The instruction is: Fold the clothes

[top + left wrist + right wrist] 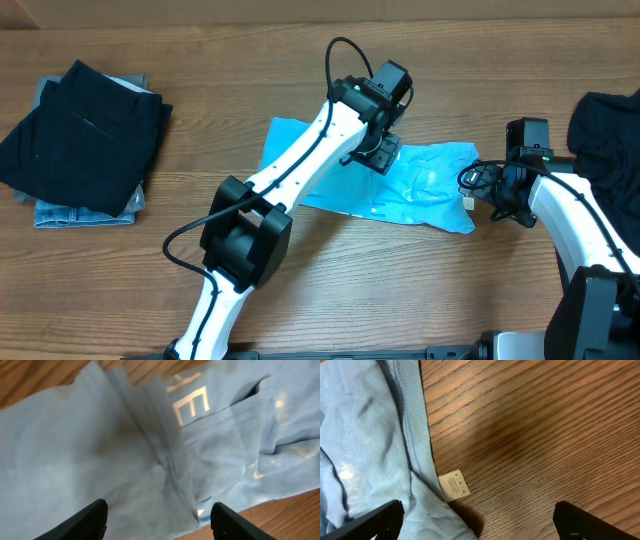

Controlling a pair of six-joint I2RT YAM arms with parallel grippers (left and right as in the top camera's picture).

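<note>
Cloth lies directly under the left claw (160, 522), whose fingers stand apart with nothing pinched between them. The light blue T-shirt (75, 450) spreads beneath and ahead of it, and a raised crease (165, 455) runs forward from between the fingers towards the pale lettering (192, 405). To do this fold well, I judge the claw should lift straight up so the top layer is not dragged along. That crease also wants smoothing before any further fold goes over it.

Farther along the shirt, the right claw (477, 512) hangs wide apart over bare desk (545, 435). The shirt's ribbed edge (415, 435) and white label (454, 485) lie just beside the finger nearer the cloth. A good grip there would take the edge squarely, all layers together, with the label turned inside.

Farthest out — a dark folded pile (85, 130) well off beyond the left arm, and a dark garment (610, 125) past the right claw's outer side — neither touches the shirt.
</note>
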